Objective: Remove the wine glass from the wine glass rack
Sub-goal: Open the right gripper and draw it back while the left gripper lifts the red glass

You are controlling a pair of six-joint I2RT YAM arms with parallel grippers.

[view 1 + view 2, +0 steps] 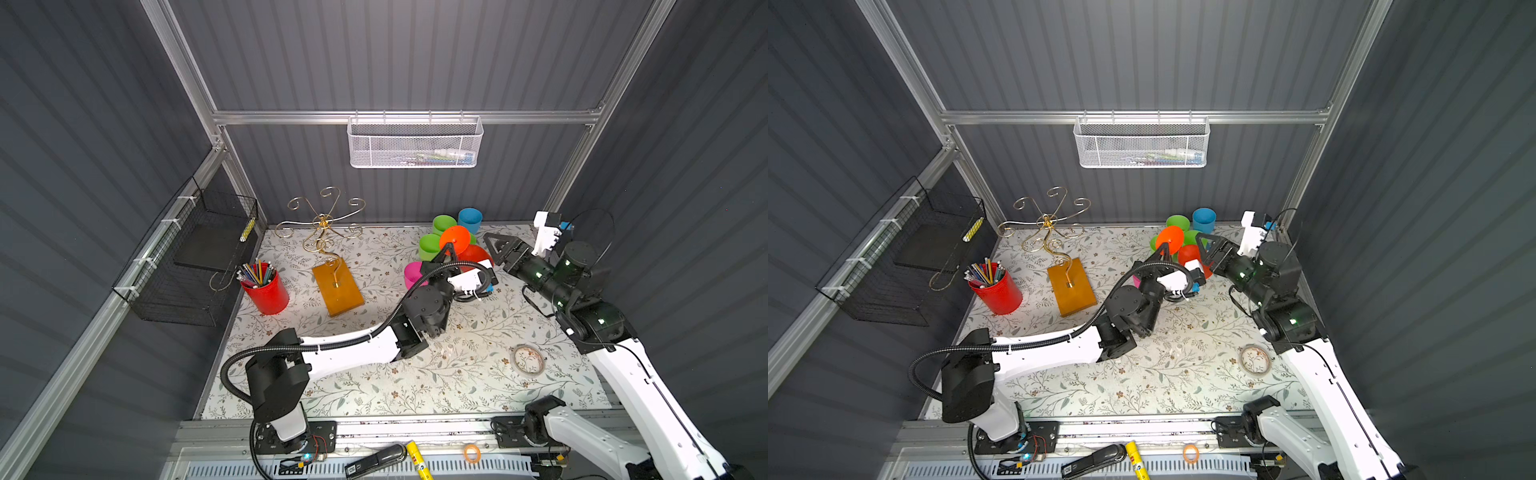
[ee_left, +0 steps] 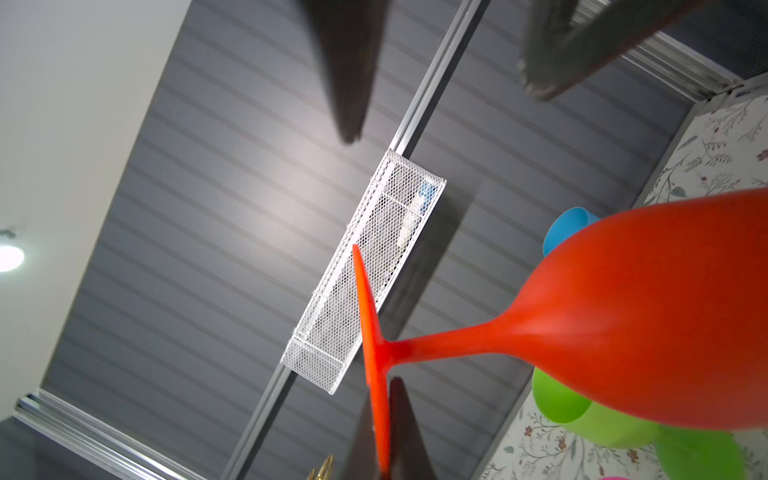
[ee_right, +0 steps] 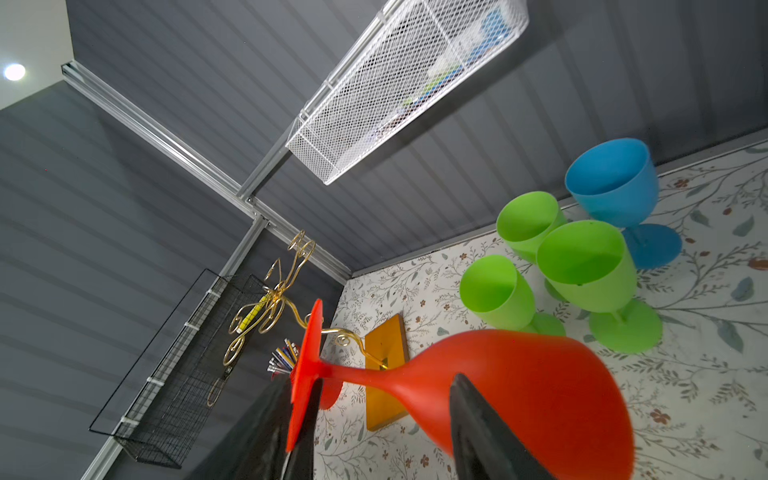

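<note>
The wine glass is orange-red plastic and hangs tilted over the back right of the table, clear of the rack. My left gripper is shut on the rim of its round foot. Its bowl fills the near part of the right wrist view. My right gripper stands open beside the bowl, with one finger in front of it and nothing clamped. The wine glass rack, gold wire on a wooden base, carries no glass.
Green glasses, a blue one and a pink one stand close under the held glass. A red pencil cup is left of the rack. A black wire basket hangs left and a white mesh basket behind. A tape roll lies front right.
</note>
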